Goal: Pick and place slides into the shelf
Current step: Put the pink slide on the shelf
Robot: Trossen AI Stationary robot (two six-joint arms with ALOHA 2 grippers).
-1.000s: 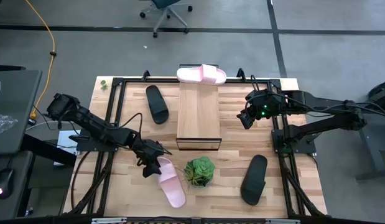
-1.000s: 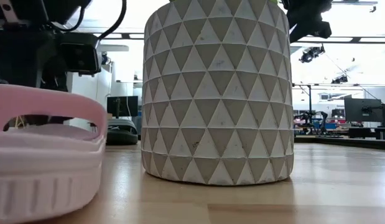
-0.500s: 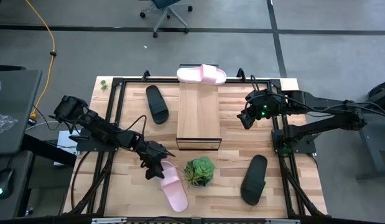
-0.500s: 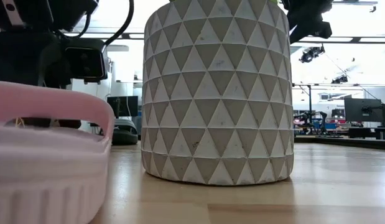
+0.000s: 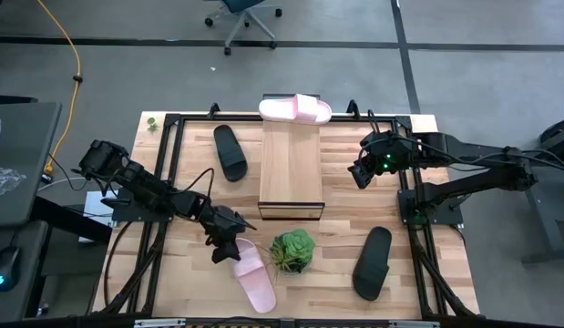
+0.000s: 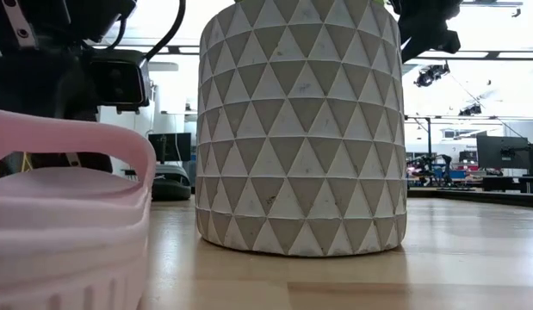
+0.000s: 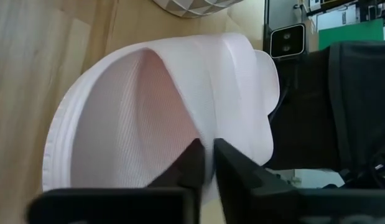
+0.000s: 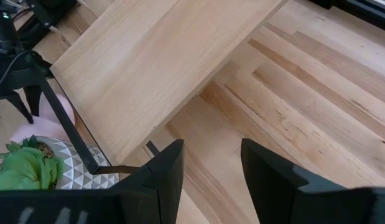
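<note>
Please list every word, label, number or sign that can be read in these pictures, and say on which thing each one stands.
None: no readable text in any view.
The pale pink slide sandal, the light wooden shelf and the grey triangle-patterned plant pot bear no lettering.

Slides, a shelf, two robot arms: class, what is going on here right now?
The left hand has closed on the strap of a pink slide lying near the table's front edge, beside the potted plant. The right hand waits open above the table, right of the shelf. Another pink slide sits at the shelf's far end; two black slides lie on the table.
</note>
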